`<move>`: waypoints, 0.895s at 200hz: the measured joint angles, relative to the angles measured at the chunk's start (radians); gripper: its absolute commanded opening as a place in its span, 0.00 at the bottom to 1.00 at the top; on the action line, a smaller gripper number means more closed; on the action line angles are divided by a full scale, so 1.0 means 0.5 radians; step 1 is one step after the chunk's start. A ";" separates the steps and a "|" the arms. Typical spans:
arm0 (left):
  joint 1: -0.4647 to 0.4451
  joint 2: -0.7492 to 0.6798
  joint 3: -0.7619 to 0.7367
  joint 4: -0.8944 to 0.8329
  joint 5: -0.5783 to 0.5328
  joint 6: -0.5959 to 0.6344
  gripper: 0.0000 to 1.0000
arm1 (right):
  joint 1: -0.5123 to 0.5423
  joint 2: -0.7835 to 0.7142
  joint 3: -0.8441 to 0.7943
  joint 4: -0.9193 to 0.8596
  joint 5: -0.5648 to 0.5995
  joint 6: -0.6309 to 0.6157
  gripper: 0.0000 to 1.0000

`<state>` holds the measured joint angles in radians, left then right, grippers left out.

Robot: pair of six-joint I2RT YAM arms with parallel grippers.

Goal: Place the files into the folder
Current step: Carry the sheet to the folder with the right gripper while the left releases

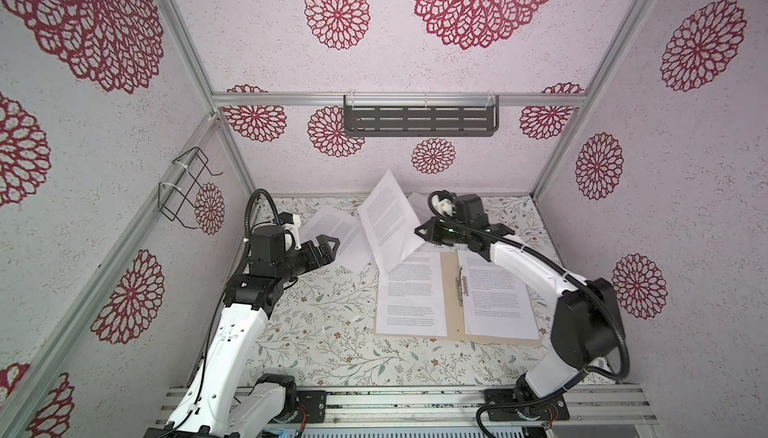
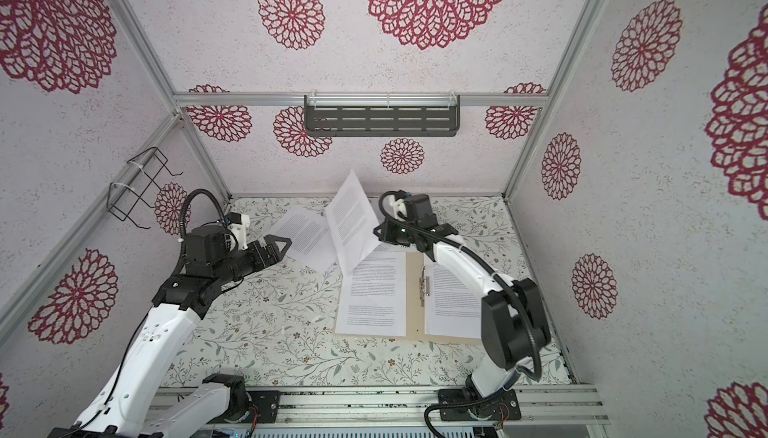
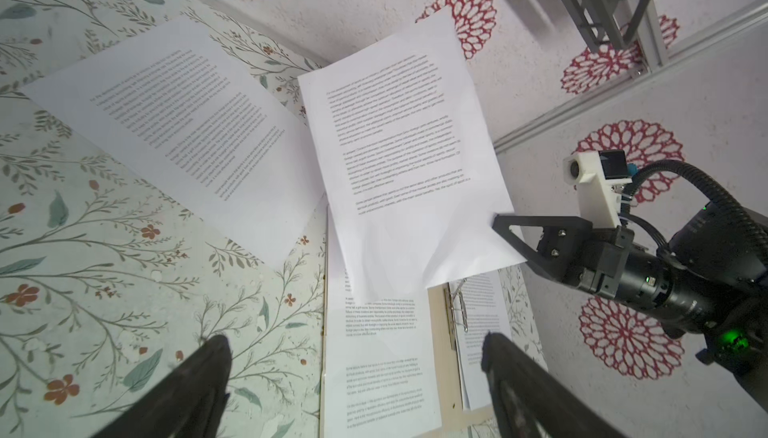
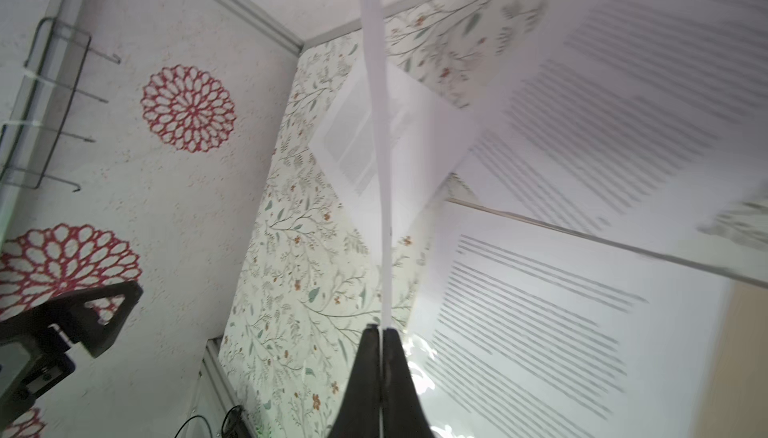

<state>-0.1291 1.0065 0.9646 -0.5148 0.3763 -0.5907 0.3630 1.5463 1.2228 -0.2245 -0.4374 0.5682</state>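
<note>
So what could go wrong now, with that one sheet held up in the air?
1. The right gripper pinches the raised sheet by one edge only, so it might slip out or crease.
2. That sheet hangs over the folder. Lowering it could knock the filed sheet askew.
3. The open left gripper hovers by a flat sheet, which may crumple when grabbed.

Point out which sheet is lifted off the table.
The sheet pinched at its edge by the right gripper, raised and tilted over the folder's far edge; the other sheets lie flat.
</note>
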 measured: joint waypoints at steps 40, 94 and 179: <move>-0.101 0.008 -0.002 -0.008 0.095 0.057 0.97 | -0.581 -0.460 -0.323 -0.487 0.157 -0.243 0.00; -0.206 0.021 -0.156 0.047 0.181 0.100 0.97 | -0.919 -0.617 -0.399 -1.012 0.561 -0.697 0.00; -0.221 -0.063 -0.228 0.066 0.203 0.134 0.97 | -1.017 -0.575 -0.432 -1.180 0.959 -1.074 0.00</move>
<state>-0.2398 0.9752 0.8505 -0.4816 0.4778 -0.5236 -0.1455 1.2591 1.0069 -0.8143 0.0422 0.0311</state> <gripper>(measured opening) 0.975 0.043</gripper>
